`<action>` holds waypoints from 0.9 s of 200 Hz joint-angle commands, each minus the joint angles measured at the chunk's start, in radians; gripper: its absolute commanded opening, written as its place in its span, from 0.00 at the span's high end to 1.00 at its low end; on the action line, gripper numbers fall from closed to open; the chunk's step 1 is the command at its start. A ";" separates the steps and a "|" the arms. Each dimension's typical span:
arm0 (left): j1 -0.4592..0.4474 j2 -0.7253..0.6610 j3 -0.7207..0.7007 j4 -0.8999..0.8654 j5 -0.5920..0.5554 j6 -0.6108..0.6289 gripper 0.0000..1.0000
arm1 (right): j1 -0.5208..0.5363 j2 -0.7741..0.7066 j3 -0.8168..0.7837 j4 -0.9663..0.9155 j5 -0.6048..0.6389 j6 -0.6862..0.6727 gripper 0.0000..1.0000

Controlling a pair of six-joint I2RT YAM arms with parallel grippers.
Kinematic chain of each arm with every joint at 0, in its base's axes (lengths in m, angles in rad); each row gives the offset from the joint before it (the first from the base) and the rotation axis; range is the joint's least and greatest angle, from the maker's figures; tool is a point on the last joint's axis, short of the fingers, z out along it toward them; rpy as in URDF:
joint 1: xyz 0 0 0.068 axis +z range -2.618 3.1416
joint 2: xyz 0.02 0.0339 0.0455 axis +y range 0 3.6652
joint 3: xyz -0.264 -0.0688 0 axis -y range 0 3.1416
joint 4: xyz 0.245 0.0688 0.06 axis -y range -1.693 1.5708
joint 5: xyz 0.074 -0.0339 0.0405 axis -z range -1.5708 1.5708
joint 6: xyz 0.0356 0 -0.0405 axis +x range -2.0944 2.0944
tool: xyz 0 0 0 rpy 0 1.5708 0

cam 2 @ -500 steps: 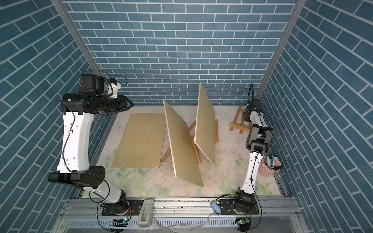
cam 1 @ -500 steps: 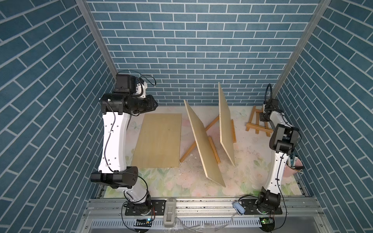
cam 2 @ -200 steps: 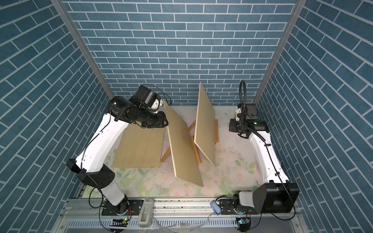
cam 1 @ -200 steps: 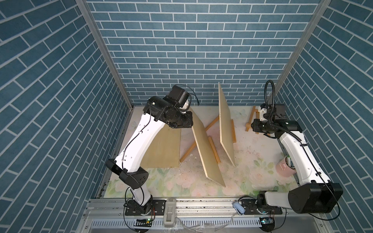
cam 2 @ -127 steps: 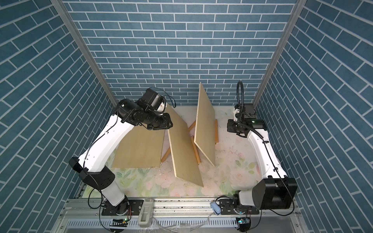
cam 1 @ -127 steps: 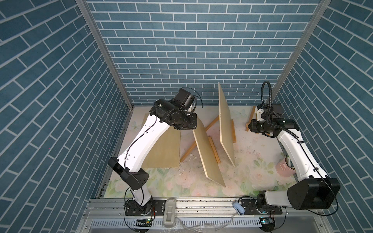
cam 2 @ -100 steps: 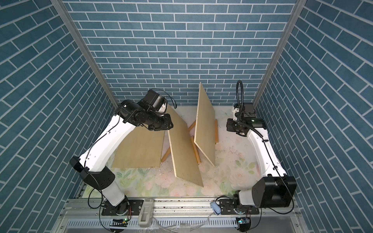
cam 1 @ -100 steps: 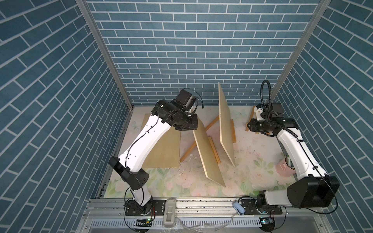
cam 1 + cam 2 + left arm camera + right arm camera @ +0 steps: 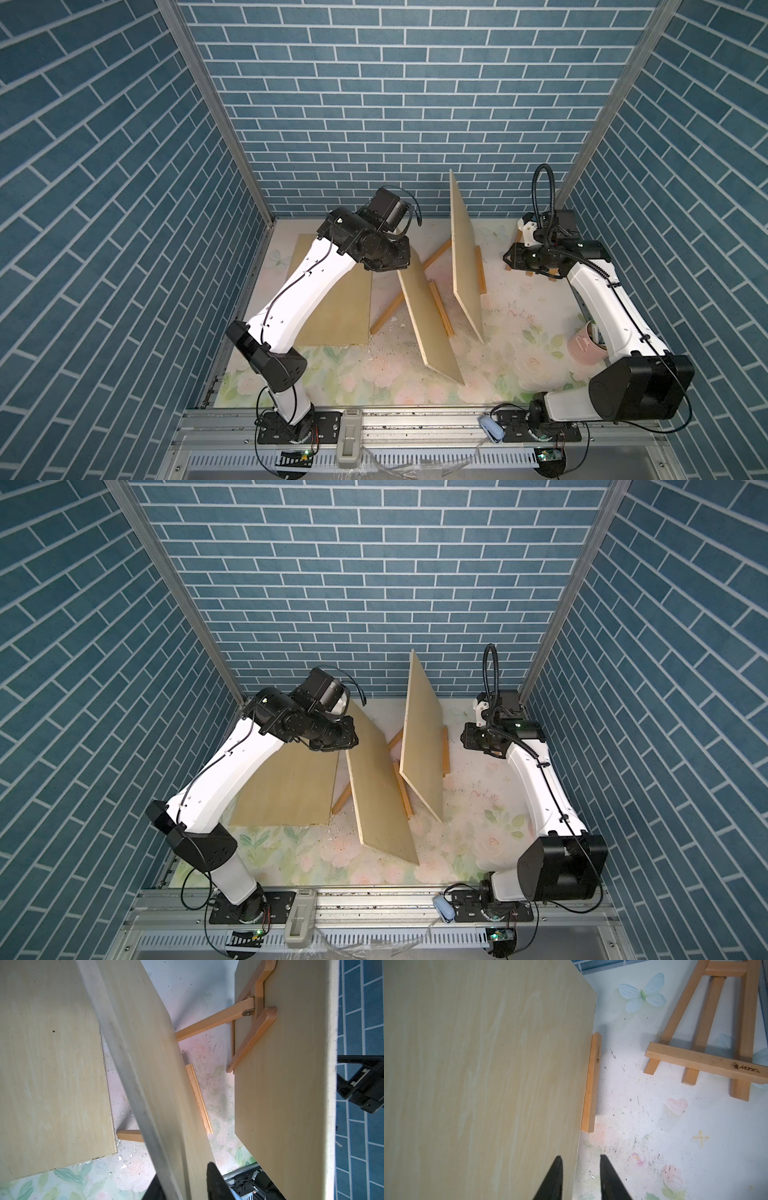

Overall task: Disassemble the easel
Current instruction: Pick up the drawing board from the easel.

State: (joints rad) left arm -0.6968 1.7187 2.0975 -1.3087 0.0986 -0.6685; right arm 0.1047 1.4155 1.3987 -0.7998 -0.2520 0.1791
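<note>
Your left gripper [image 9: 182, 1172] is at the top edge of the middle board [image 9: 428, 324], the one leaning between the other two. In the left wrist view its black fingers [image 9: 216, 1184] sit one on each side of that edge, close together. You cannot tell whether they press on the wood or only straddle it. The easel [image 9: 441, 307] you are taking apart stands under the middle board. Its wooden ledge shows along the board's lower edge on the side toward your right arm, and a wooden leg [image 9: 384, 313] pokes out from under the board on the other side. A flat board [image 9: 336, 307] lies on the table [image 9: 519, 332] just beside the middle board, on your left arm's side. A tall board [image 9: 463, 249] stands steeply tilted near the middle board on your right arm's side, propped on a second easel [image 9: 255, 1022]; the two boards do not touch in both top views. Your right gripper [image 9: 581, 1157] hangs beyond the tall board, well apart from the middle board. Its jaws are partly spread with nothing between them. A small easel [image 9: 702, 1059] lies flat on the table past that gripper, farther still from the middle board. A pink cup [image 9: 584, 347] sits well away from the middle board, beside your right arm.
</note>
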 commanded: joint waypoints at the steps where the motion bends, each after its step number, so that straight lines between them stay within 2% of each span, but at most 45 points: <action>1: -0.009 0.006 -0.028 0.014 -0.008 -0.014 0.68 | 0.006 -0.003 0.012 0.008 -0.022 0.014 0.68; 20: -0.009 0.007 -0.038 0.024 -0.005 -0.016 0.72 | 0.008 -0.007 0.005 0.014 -0.026 0.016 0.68; 90: -0.009 0.019 -0.052 0.031 -0.008 -0.029 0.74 | 0.009 -0.023 -0.018 0.025 -0.033 0.013 0.68; 143: -0.009 0.010 -0.058 0.016 -0.008 -0.036 0.83 | 0.010 -0.026 -0.022 0.030 -0.035 0.013 0.68; 180: -0.009 0.004 -0.059 0.029 -0.001 -0.036 0.98 | 0.012 -0.027 -0.023 0.032 -0.033 0.014 0.68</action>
State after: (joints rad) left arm -0.6987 1.7279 2.0544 -1.2728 0.1017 -0.7639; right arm 0.1097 1.4139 1.3899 -0.7769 -0.2745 0.1795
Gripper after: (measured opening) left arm 0.174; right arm 0.320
